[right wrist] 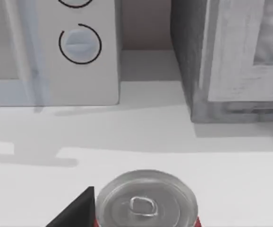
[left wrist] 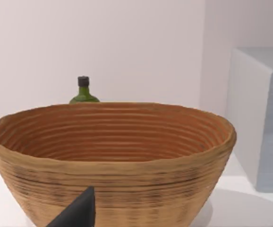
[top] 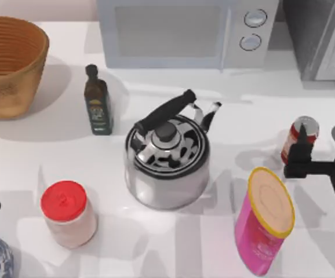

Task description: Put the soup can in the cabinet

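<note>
The soup can [top: 299,138] stands upright on the counter [top: 57,156] right of the kettle [top: 166,165], the right gripper [top: 300,152] at its side, grip state unclear; rigid, light, smooth-walled, it is best pinched mid-body

Rendered kitchen: white surface [top: 306,110] carrying microwave [top: 185,32] at back edge, kettle [top: 167,156] mid-surface, oil bottle [top: 98,101], woven basket [top: 11,63], jars.

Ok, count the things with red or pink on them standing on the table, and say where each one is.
3. The soup can stands at the right, by the right gripper. The pink canister stands front right. The red-lidded jar stands front left.
</note>
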You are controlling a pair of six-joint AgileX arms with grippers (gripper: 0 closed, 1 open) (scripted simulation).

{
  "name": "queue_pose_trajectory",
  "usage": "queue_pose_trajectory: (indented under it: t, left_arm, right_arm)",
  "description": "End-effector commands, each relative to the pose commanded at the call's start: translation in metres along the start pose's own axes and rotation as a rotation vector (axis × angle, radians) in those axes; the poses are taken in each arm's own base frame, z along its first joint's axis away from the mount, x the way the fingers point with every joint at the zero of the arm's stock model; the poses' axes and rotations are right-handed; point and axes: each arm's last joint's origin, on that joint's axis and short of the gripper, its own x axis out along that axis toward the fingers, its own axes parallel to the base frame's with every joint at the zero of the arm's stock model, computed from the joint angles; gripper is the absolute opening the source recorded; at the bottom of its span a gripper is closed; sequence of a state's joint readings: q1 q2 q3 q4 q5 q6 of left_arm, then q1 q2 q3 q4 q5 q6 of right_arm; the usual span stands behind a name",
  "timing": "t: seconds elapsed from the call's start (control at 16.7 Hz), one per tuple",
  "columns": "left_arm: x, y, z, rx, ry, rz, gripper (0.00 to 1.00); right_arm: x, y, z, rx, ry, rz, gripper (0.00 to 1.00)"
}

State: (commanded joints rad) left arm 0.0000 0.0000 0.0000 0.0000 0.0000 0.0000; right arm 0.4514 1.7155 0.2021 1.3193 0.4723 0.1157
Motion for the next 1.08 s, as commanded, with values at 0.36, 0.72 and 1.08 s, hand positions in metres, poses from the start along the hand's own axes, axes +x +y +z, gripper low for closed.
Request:
queue_pose_trajectory:
  t: [0.36, 0.72, 1.08]
  left_arm:
    - [0.000, 0.000, 0.000, 0.000, 0.000, 0.000, 1.00]
    - [0.000, 0.000, 0.000, 0.000, 0.000, 0.000, 1.00]
    - [0.000, 0.000, 0.000, 0.000, 0.000, 0.000, 1.00]
  right_arm:
    - [0.003, 0.021, -0.046, -0.013, 0.027, -0.004, 1.00]
    - [0.001, 0.025, -0.055, -0.013, 0.027, 0.002, 1.00]
    - [0.018, 0.026, -0.056, -0.013, 0.027, 0.001, 1.00]
